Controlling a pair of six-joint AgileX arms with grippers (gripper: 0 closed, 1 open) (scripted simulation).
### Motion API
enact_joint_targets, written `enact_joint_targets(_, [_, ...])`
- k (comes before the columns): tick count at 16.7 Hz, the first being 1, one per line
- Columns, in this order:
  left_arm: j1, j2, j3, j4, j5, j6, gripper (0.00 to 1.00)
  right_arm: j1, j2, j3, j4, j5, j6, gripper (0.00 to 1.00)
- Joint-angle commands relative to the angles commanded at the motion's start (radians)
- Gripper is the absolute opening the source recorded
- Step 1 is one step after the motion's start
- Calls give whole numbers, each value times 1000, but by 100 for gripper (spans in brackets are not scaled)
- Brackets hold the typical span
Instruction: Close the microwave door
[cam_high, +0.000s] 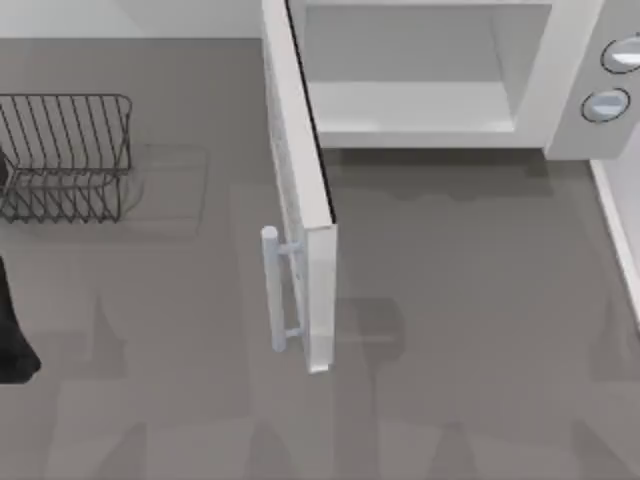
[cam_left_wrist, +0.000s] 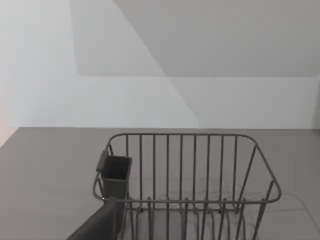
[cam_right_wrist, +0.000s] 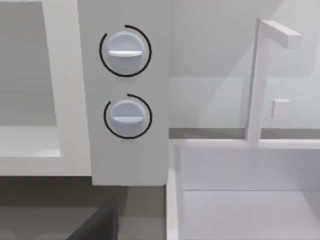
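Top view looks down on the table (cam_high: 450, 400); left wrist faces the wire rack (cam_left_wrist: 190, 180), right wrist the microwave (cam_right_wrist: 125, 150) knobs (cam_right_wrist: 125, 50) closely

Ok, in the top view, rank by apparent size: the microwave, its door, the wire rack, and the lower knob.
1. microwave, cropped by the frame
2. microwave door, seen edge-on and nearer the camera, so its rank is unsure
3. wire rack, close to the door
4. lower knob

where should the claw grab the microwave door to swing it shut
Probably the pale vertical bar handle near the free edge of the microwave door, approached from the table's left. It stands off the panel on two posts, leaving a gap for a finger, and sits farthest from the hinge.
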Motion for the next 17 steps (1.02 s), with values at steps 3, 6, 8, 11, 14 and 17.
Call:
enact_joint_targets(3, [-2,8,7,-5,1,3,100,0,0,0,0,0,0,100])
enact_joint_targets(6, [-19,83,76,-58,11,36,100,0,0,0,0,0,0,100])
enact_joint_targets(8, [-38,172,159,-124,21,75,100,0,0,0,0,0,0,100])
enact_joint_targets(11, [-74,361,330,-272,44,157,100,0,0,0,0,0,0,100])
enact_joint_targets(14, [-118,600,539,-470,79,259,100,0,0,0,0,0,0,100])
enact_joint_targets(17, [-168,869,776,-703,127,377,100,0,0,0,0,0,0,100])
